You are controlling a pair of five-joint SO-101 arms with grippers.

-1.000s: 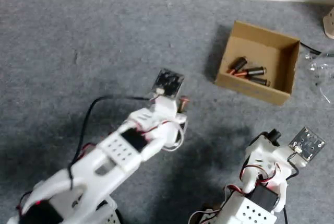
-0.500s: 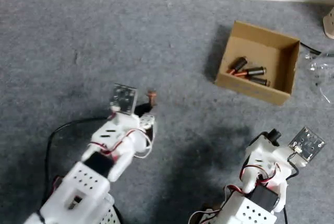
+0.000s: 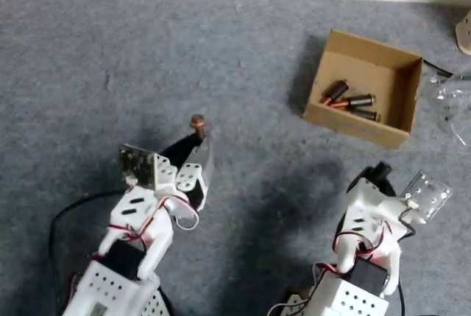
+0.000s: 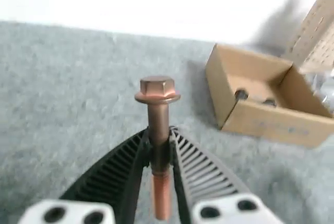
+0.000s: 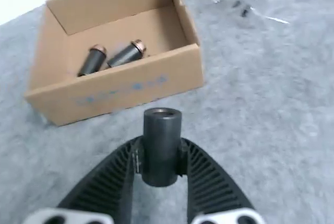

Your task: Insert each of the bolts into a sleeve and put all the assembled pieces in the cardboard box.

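My left gripper (image 4: 159, 148) is shut on a copper bolt (image 4: 158, 125), held by its shank with the hex head pointing away from the wrist. From above, that bolt (image 3: 197, 123) sticks out of the left gripper (image 3: 193, 143) just left of the middle of the mat. My right gripper (image 5: 159, 153) is shut on a dark sleeve (image 5: 160, 143), its open end facing the cardboard box (image 5: 120, 91). From above, the sleeve (image 3: 379, 171) shows at the right gripper (image 3: 374, 177), lower right. The cardboard box (image 3: 360, 128) at upper right holds several assembled pieces (image 3: 352, 102).
Grey carpet (image 3: 147, 51) covers the table, with open room between the arms and the box. Clear plastic bags and small bits (image 3: 449, 95) lie right of the box. A pale object (image 3: 464, 32) sits at the right edge.
The left arm has moved up and to the left with the bolt, still near mid-table. The right arm tilted slightly, still holding the sleeve.
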